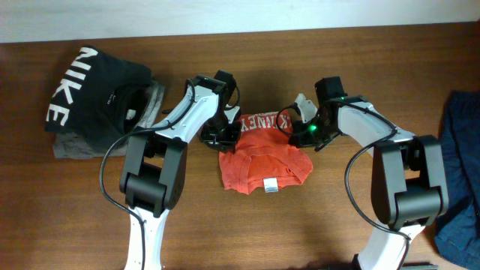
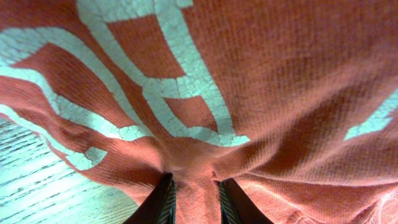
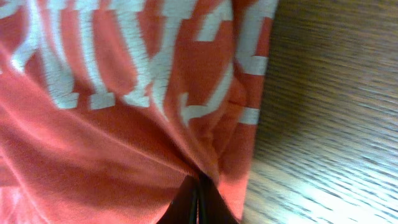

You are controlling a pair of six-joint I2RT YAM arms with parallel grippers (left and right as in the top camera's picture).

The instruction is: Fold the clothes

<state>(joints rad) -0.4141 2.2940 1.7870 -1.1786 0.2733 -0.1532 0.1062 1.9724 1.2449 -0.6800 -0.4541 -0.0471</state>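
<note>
The clothes (image 1: 262,161), a red-orange T-shirt with white block lettering (image 1: 262,121), lie bunched in the middle of the table, white neck tag (image 1: 270,185) at the near edge. My left gripper (image 1: 223,135) is at the shirt's upper left. In the left wrist view it (image 2: 196,204) is part open over a fold of the red cloth (image 2: 249,93), which fills the gap between its fingers (image 2: 163,202). My right gripper (image 1: 300,132) is at the shirt's upper right edge. In the right wrist view it (image 3: 198,202) is pinched shut where the cloth (image 3: 124,137) creases meet, beside bare wood (image 3: 336,124).
A black garment with big white NIKE letters (image 1: 90,94) lies at the back left on a grey garment (image 1: 71,146). Blue cloth (image 1: 461,172) hangs at the right edge. The wooden table (image 1: 300,232) shows in front of the shirt.
</note>
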